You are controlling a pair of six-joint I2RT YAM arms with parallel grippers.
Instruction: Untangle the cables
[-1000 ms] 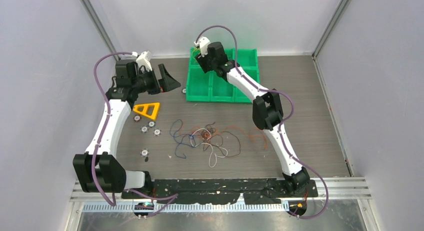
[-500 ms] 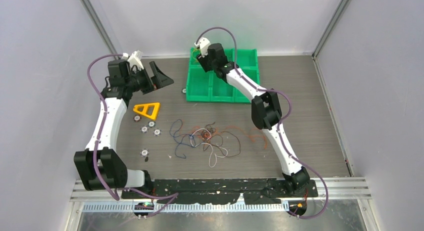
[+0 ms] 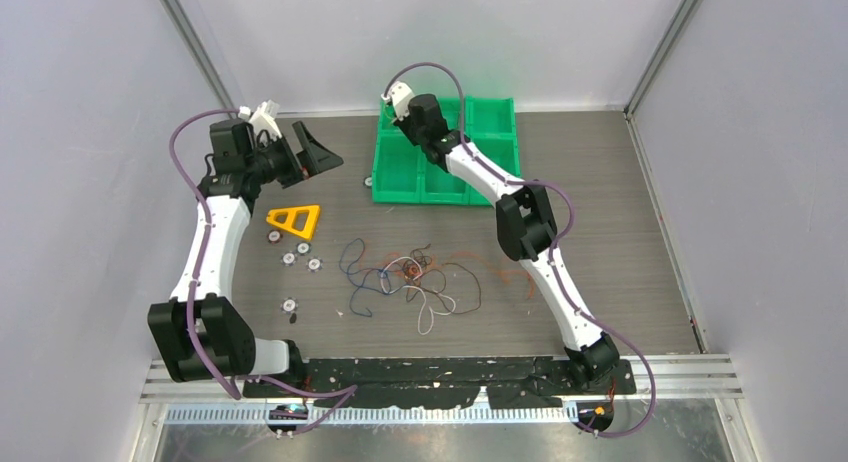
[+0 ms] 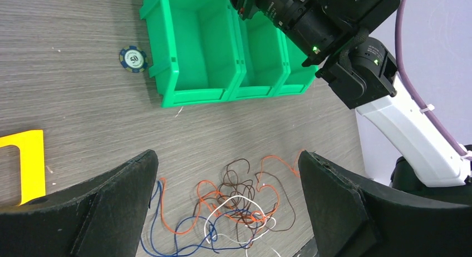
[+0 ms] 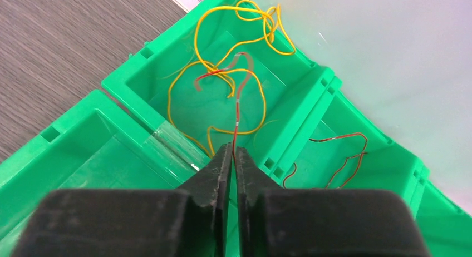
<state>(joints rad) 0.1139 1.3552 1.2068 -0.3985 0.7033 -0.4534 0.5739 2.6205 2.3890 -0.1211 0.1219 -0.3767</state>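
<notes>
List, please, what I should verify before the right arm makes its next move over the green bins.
1. Right end effector shut on the red cable: ok, the cable comes out from between its tips.
2. Red cable free of the yellow cable lying in the same green bin: cannot tell, the two overlap.
3. The neighbouring bin already holds a second red cable: ok.
4. Left end effector open and away from the cable pile: ok.
5. Cable pile untangled: not ok, several colours are knotted together.
</notes>
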